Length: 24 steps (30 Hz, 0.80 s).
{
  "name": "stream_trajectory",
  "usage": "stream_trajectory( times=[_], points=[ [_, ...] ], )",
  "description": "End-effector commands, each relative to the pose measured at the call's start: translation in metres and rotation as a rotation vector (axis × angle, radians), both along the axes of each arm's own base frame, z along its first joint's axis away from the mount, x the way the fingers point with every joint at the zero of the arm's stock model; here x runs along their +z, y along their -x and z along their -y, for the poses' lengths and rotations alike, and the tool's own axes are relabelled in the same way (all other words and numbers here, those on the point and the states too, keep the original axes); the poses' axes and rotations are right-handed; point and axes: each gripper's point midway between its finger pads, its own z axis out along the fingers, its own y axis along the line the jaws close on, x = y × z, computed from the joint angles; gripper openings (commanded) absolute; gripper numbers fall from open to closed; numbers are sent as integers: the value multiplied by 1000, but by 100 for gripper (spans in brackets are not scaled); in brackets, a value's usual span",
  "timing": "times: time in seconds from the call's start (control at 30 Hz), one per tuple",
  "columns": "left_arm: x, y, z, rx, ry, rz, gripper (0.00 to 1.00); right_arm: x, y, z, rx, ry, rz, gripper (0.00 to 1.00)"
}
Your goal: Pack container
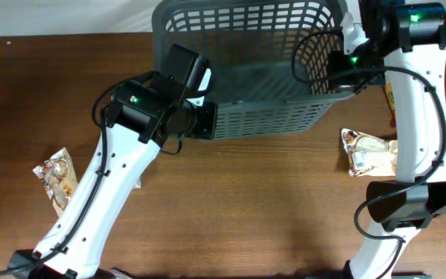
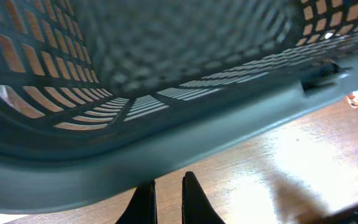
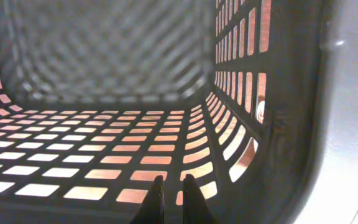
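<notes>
Left gripper (image 2: 168,198): the two fingers stand almost together at the lower edge of the left wrist view, jaws closed, with nothing visible between them. The tips lie just below the thick rolled rim of the container (image 2: 166,152), on its outer side; contact with the rim cannot be confirmed. Right gripper (image 3: 172,196): jaws closed, nothing gripped, tips inside the container, near one slotted side wall. In the overhead view the container is a dark grey lattice basket at the far centre of the table (image 1: 246,209), between the two arms. The left arm (image 1: 103,190) meets its near left corner; the right arm (image 1: 423,116) reaches over its right rim. Snack packet (image 1: 56,177): flat on the table beside the left arm, well apart from the container. Second packet (image 1: 370,151): flat on the table just beside the right arm, near the container's right corner
</notes>
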Motion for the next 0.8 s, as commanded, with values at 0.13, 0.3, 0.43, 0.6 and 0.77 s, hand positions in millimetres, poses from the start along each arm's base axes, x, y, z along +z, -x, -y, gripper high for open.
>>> stream_trajectory(
  times=[0.13,0.3,0.43,0.6,0.77],
  points=[
    [1,-5,-12,41,-50,34,2,-3,4,0,14,20,-23,4],
    [1,-10,-22,70,-57,36,1,-3,5,0,14,20,-26,4],
    [1,-12,-26,81,-57,36,2,-3,5,0,14,20,-26,4],
    [1,-10,-26,79,-59,32,2,-1,4,0,22,21,-14,4],
    [6,-4,-27,74,-56,38,2,23,-3,-6,33,-17,69,4]
  ],
)
